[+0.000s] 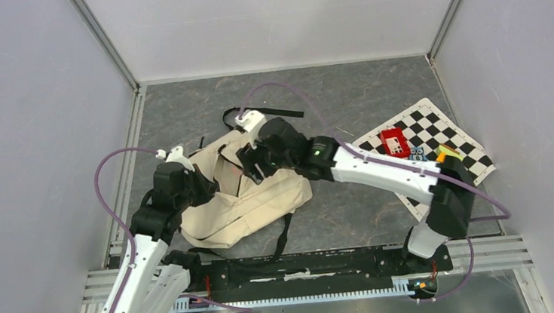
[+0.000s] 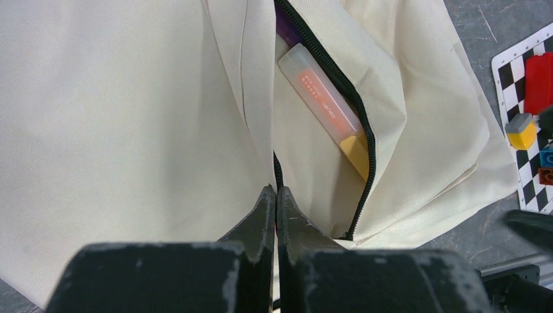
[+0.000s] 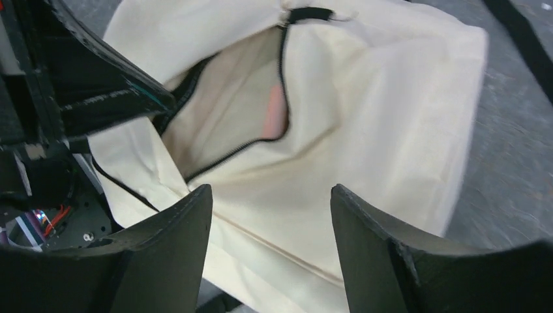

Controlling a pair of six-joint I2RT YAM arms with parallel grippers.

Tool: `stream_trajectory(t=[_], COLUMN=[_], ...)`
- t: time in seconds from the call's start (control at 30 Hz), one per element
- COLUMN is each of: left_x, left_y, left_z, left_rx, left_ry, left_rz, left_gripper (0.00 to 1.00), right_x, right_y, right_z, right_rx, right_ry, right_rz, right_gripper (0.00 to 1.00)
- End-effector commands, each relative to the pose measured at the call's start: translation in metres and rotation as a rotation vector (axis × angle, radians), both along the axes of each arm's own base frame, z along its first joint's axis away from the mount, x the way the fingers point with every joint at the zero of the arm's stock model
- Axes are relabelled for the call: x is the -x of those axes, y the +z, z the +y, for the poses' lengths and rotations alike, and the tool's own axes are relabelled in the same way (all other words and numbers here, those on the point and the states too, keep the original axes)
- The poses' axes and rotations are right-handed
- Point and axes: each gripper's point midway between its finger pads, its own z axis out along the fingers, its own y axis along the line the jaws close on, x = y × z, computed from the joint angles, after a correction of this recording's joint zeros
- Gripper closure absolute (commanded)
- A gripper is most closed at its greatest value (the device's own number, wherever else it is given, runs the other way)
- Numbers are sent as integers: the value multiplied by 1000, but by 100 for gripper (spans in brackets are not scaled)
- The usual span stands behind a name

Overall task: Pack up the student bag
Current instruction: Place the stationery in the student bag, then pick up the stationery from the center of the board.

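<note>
My left jaws are clenched on a fold of the student bag [image 2: 130, 130] by its zip. My right jaws stand released, spread above its opening. Both arms reach in, elbows bent. The bag lies toward 9 o'clock on the grey bench [image 1: 354, 210], with open room at 12 and a checkered mat [image 1: 446, 130] at 3 o'clock.

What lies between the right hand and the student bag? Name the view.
Nothing; the right wrist view shows the right hand open above the student bag, only air between.
</note>
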Motion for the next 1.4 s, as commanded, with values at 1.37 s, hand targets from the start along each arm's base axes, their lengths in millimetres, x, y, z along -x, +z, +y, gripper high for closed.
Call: stream_trajectory(t=[1.37], left_x=[-10], left_y=[27], left_z=[10], left_rx=[-36], left_ry=[26], left_rz=[-115], left_gripper=[98], right_x=[-49], right_y=[-187], right_z=[-386], right_rx=[361], right_ry=[-835], right_rz=[315], right_gripper=[22])
